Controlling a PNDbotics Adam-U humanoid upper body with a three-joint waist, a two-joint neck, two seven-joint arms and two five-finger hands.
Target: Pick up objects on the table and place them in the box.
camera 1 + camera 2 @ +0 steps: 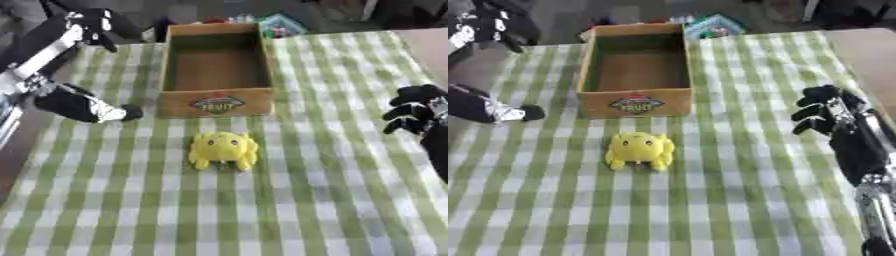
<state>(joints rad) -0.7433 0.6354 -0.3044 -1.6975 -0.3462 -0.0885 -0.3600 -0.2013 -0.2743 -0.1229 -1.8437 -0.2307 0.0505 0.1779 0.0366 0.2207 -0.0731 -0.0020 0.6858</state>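
A yellow plush toy [224, 149] sits on the green checked cloth just in front of the wooden box [216, 103], which bears a "FRUIT" label and has nothing inside. My left hand [81, 106] hovers high at the table's left edge, left of the box's front corner, fingers stretched toward the box and holding nothing. At the right edge my right hand [826, 112] hovers, level with the box's front wall and well right of the toy. Its fingers are loosely bent and it holds nothing.
The checked tablecloth [332, 200] covers the table out to all sides of the toy. Behind the box's far right corner lies a teal, colourful object [282, 24]. My left forearm [44, 52] slants along the left edge.
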